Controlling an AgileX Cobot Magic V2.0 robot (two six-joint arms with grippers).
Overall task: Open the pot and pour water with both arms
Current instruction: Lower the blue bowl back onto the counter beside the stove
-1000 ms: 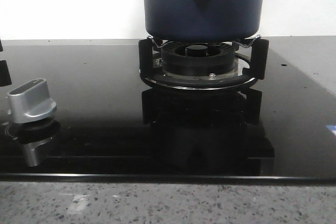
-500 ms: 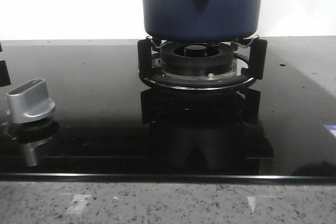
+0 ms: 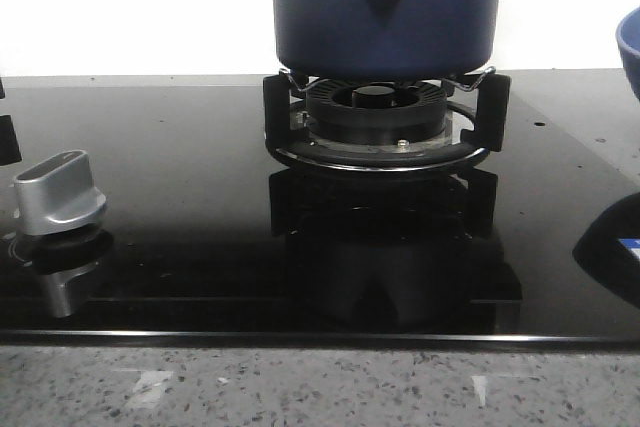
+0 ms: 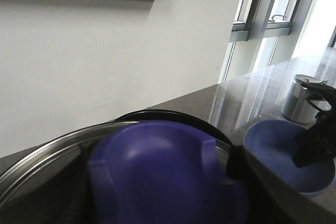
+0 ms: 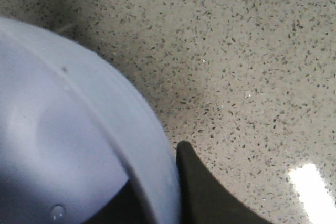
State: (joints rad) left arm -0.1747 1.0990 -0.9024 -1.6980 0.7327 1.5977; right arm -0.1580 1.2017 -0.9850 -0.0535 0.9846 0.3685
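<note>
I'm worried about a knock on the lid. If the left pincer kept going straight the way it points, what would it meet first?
Most likely the purple lid knob, which fills the left wrist view right ahead, on the glass lid. The pincer's fingers aren't clearly visible, so how close it is stays unclear.

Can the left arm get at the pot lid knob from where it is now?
Probably yes. In the left wrist view the purple lid knob fills the foreground right by the camera, over the glass lid, with nothing between. The fingers themselves aren't visible, so the grip cannot be confirmed.
</note>
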